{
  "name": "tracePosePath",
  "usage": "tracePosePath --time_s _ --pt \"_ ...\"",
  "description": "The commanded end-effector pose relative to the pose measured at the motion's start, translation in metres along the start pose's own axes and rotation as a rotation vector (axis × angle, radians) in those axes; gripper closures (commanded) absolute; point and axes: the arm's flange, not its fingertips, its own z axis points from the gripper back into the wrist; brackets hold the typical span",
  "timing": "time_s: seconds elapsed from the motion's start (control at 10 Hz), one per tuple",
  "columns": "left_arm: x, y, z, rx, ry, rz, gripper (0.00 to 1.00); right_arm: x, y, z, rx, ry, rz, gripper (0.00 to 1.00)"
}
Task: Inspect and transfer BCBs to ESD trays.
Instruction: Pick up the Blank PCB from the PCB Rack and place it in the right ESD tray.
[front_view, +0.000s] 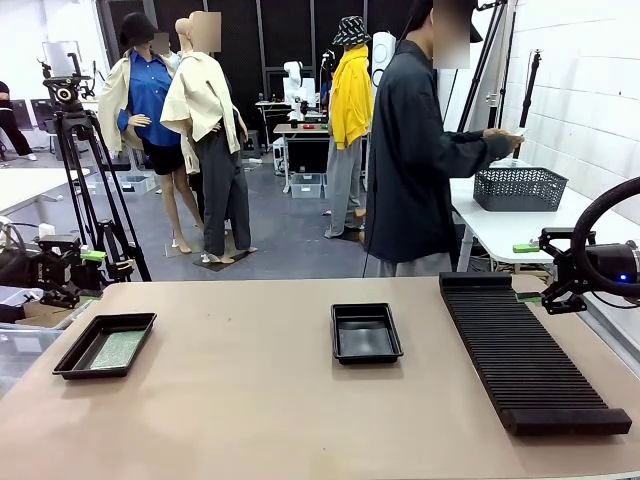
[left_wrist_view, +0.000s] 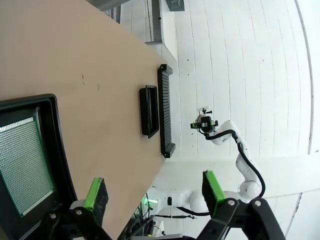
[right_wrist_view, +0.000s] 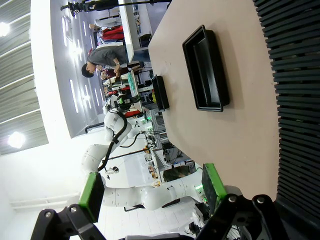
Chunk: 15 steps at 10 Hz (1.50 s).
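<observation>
Left wrist view, left jaws apart, empty, seemingly near tray (left_wrist_view: 62, 150) holding BCB (left_wrist_view: 22, 165); right jaws apart, empty

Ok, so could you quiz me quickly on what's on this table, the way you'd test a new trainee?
1. True or false: the middle tray holds a circuit board.
2. What lies on the table toward the robot's right? A) a grey basket B) a long black ribbed rack C) a tripod
3. Fill in: the left gripper and the right gripper both stand ____.
Key: 1 false: it is empty; the green board lies in the left tray. 2 B. 3 open.
</observation>
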Motion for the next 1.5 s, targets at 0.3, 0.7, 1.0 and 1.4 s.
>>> tracePosePath --time_s 0.3,0.7,1.0,1.4 --pt "-0.0003 -0.0052 0.0011 0.022 -0.003 -0.001 0.0 -0.0025 0.0005 -0.0004 0.001 0.0 0.0 0.0" --pt "-0.0003 -0.0052 0.0011 0.022 -0.003 -0.001 0.0 -0.0025 0.0005 -0.0004 0.001 0.0 0.0 0.0" --pt "-0.0003 -0.0052 0.0011 0.022 -0.003 -0.001 0.0 -0.0025 0.0005 -0.0004 0.001 0.0 0.0 0.0" --pt "-0.0003 -0.0052 0.0011 0.022 -0.003 -0.001 0.0 -0.0025 0.0005 -0.0004 0.001 0.0 0.0 0.0"
